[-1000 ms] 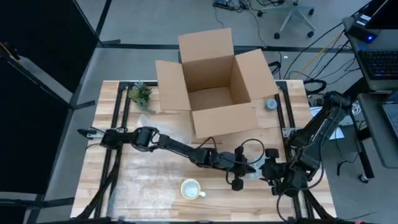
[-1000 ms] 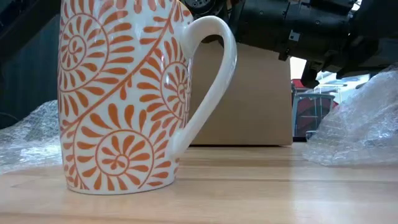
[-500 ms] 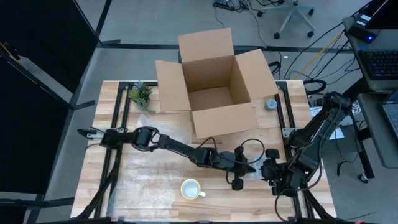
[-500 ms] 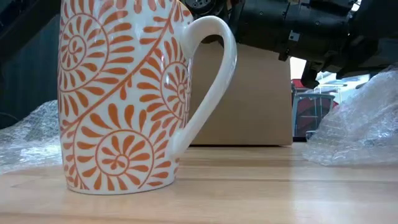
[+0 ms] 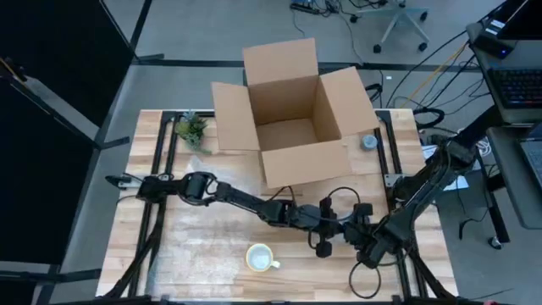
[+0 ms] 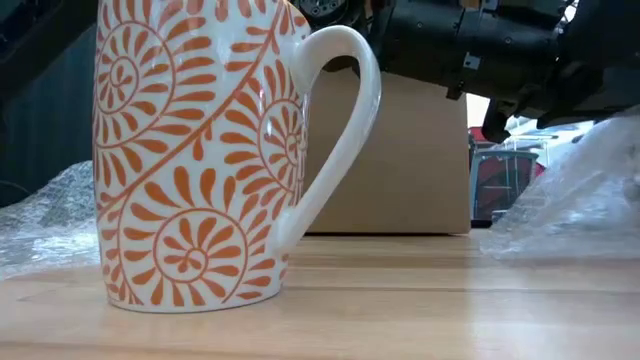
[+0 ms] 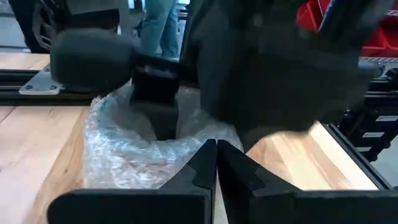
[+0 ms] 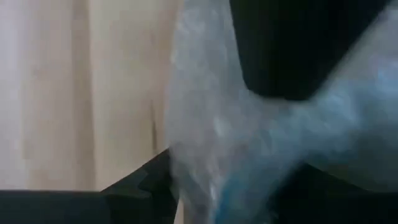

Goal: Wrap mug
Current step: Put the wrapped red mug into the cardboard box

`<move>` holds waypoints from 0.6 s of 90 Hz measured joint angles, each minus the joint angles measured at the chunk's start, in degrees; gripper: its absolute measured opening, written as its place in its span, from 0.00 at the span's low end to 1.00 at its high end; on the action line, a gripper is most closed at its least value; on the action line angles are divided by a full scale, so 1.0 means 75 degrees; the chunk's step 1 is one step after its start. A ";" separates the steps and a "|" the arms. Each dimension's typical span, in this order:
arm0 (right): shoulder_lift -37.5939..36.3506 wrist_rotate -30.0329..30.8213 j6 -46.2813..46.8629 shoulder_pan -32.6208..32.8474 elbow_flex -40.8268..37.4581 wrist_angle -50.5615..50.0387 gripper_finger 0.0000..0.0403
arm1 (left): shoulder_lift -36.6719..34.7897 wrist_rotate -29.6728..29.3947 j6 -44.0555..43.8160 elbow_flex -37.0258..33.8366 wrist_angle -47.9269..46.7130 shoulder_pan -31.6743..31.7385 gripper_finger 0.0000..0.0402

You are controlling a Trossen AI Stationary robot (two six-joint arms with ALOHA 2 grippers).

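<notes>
A white mug [image 5: 260, 257] with an orange leaf pattern [image 6: 195, 150] stands upright on its base near the table's front edge, untouched. Clear bubble wrap [image 6: 575, 195] lies to the mug's right, with another stretch [image 6: 40, 225] at its left. My left gripper [image 7: 216, 152] is shut at the wrap's edge, right of the mug [image 5: 332, 229]. My right gripper [image 5: 362, 240] stands close against it, with wrap [image 8: 236, 124] between its fingers. My left gripper's shut fingertips meet at the near edge of the bubble wrap [image 7: 186, 146], coming level along the table from its left; whether a layer is caught between them I cannot tell. My right gripper has a bunched part of the wrap [image 8: 211, 155] between its two fingers [image 8: 146, 180]. The wrap rises off the table at that side [image 6: 600, 160].
An open cardboard box [image 5: 292, 110] stands at the table's far middle. A small green plant [image 5: 192, 129] sits at the far left and a small grey roll [image 5: 370, 141] right of the box. Bubble wrap lies left of the mug.
My right gripper has moved toward the table's left, close up to my left gripper. The right part of the bubble wrap has been drawn up into a steeper slope. The mug has stayed put.
</notes>
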 joint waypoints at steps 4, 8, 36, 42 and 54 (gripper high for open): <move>0.0107 -0.0025 0.0024 -0.0043 0.0000 0.0015 0.44 | 0.0000 0.0000 -0.0007 0.0000 -0.0003 0.0000 0.00; 0.0194 -0.0005 0.0048 -0.0058 0.0023 0.0001 0.44 | 0.0000 0.0000 0.0018 0.0000 -0.0003 0.0000 0.00; 0.0188 -0.0179 0.0032 -0.0087 0.0018 0.0085 0.20 | 0.0003 0.0000 0.0205 0.0000 -0.0011 -0.0020 0.00; 0.0180 -0.0337 0.0042 -0.0095 0.0018 0.0131 0.10 | 0.0007 0.0004 0.0205 0.0000 -0.0002 -0.0027 0.00; 0.0173 -0.0359 0.0105 -0.0008 0.0020 0.0141 0.05 | -0.0041 0.0006 0.0364 -0.0003 -0.0049 -0.0075 0.00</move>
